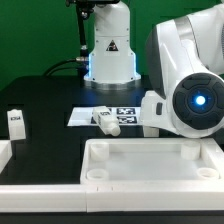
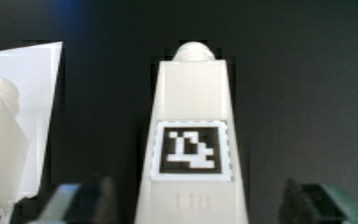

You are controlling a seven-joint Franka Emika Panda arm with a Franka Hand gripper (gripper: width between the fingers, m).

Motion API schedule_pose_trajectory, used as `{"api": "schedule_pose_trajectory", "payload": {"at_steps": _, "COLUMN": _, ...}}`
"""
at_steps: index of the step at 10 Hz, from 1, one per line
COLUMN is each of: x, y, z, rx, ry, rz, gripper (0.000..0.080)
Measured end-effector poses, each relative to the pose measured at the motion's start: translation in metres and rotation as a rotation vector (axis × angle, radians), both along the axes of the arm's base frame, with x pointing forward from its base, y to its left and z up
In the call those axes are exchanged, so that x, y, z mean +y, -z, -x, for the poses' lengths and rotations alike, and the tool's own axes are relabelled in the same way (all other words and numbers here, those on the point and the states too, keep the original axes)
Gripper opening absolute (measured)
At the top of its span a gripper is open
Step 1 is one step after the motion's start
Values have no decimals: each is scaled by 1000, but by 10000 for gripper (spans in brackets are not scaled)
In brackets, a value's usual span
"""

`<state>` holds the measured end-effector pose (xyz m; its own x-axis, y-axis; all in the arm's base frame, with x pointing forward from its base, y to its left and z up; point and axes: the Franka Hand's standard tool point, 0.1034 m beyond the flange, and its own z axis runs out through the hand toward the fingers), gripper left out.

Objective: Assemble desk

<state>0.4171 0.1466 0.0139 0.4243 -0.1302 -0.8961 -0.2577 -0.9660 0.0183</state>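
- Green cloth hangs at the back, and a flat black table [image 1: 50,140] is the ground for all the parts.
- A big white plastic tabletop [image 1: 150,150] with a raised rim and round holes in its corners lies at the near edge of the table. The holes face up, so I think legs can be pushed in from above.
- One long white plastic leg [image 2: 197,110] with a black-and-white square tag lies flat on the table, right by the thin white marker board [image 1: 85,117]. It is apart from the tabletop.
- The robot's two-finger gripper [image 2: 202,203] hangs over this leg. Its dark fingers [image 2: 91,200] stand wide, one on each side, with black gaps between them and the leg. Nothing is held.
- I think the gripper is lined up this way so the fingers can squeeze the leg's two long sides (the tag looks straight up at the wrist camera).
- I cannot tell if the fingers are low enough to grab yet.
- A second leg [image 1: 17,122], white with a tag, lies flat alone far off at the exterior view's left, out of the way.
- No leg sits in a corner hole that I can see, so the desk looks hardly begun.
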Motion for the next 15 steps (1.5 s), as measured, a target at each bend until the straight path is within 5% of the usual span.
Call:
{"api": "schedule_pose_trajectory", "payload": {"at_steps": 1, "x": 0, "y": 0, "z": 0, "rx": 0, "ry": 0, "rz": 0, "gripper": 408}}
{"api": "schedule_pose_trajectory", "payload": {"at_steps": 2, "x": 0, "y": 0, "z": 0, "rx": 0, "ry": -1, "rz": -1, "gripper": 282}}
{"api": "schedule_pose_trajectory", "payload": {"at_steps": 4, "x": -2, "y": -12, "z": -6, "rx": -14, "ry": -7, "rz": -14, "gripper": 282}}
{"api": "schedule_pose_trajectory", "payload": {"at_steps": 8, "x": -11, "y": -94, "z": -37, "rx": -189, "ry": -14, "rz": -26, "gripper": 282}}
{"api": "schedule_pose_trajectory", "payload": {"at_steps": 11, "x": -3, "y": -90, "z": -41, "rx": -372, "ry": -2, "rz": 7, "gripper": 284}}
{"api": "schedule_pose_trajectory", "payload": {"at_steps": 12, "x": -4, "y": -90, "z": -51, "rx": -468, "ry": -16, "rz": -5, "gripper": 284}}
{"api": "schedule_pose_trajectory", "payload": {"at_steps": 14, "x": -23, "y": -113, "z": -86, "rx": -622, "ry": -113, "rz": -113, "gripper": 284}}
{"api": "schedule_pose_trajectory", "payload": {"at_steps": 15, "x": -24, "y": -126, "z": -105, "rx": -697, "ry": -134, "rz": -111, "gripper": 284}}
